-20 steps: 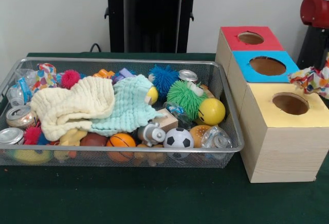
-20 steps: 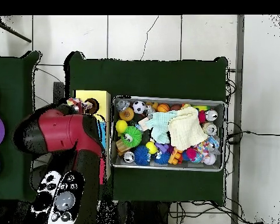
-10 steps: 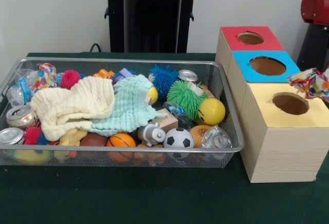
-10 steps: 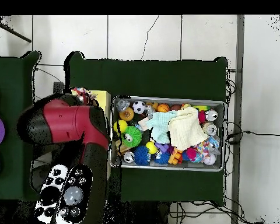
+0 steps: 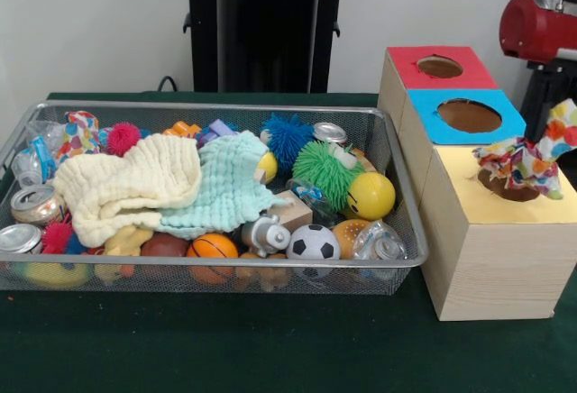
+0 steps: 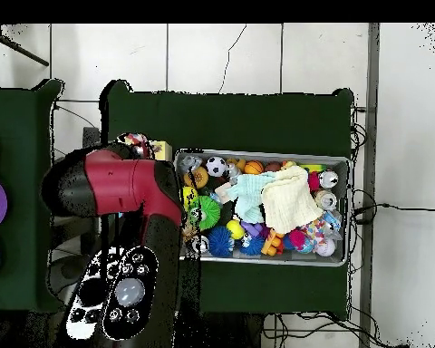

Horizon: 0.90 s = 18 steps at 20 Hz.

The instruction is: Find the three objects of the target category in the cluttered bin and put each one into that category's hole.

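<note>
A polka-dot cloth (image 5: 526, 159) hangs over the round hole (image 5: 510, 193) in the yellow top of the pale wooden box (image 5: 505, 231) and covers most of it. Its right end rises toward the red arm (image 5: 539, 28). The gripper itself shows black above the cloth, below the red wrist; the cloth is held in it. In the overhead view the cloth (image 6: 135, 143) shows just past the arm's red head (image 6: 112, 186), which hides the boxes. A second polka-dot cloth (image 5: 79, 132) lies in the far left corner of the wire mesh bin (image 5: 225, 107).
The blue-topped box (image 5: 469, 115) and the red-topped box (image 5: 439, 67) stand behind the yellow one. A cream cloth (image 5: 126, 184), a mint cloth (image 5: 230, 186), balls, cans and spiky toys fill the bin. The black pedestal (image 5: 266, 23) stands behind it.
The arm has carried the polka-dot cloth from the picture's right edge leftward and down onto the yellow box's hole. The bin's contents have not moved.
</note>
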Available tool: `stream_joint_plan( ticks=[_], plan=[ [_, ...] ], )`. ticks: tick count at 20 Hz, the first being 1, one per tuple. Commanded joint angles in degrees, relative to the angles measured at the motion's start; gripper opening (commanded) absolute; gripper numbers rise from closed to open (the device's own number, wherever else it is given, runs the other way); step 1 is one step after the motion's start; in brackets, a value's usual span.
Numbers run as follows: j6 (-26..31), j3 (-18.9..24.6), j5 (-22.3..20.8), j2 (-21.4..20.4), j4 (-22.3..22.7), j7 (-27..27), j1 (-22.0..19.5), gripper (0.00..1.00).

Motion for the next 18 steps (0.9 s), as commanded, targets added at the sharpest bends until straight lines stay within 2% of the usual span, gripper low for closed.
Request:
stream_joint_plan(
  ticks=[1,6,18],
  plan=[
    [4.49,1.17,-2.55,3.38,2.88,7.9,-0.49,0.0],
    [2.88,1.55,-2.62,4.47,3.98,8.4,-0.56,0.0],
    [6.19,2.24,-2.74,7.95,3.13,7.27,-0.9,0.0]
  ],
)
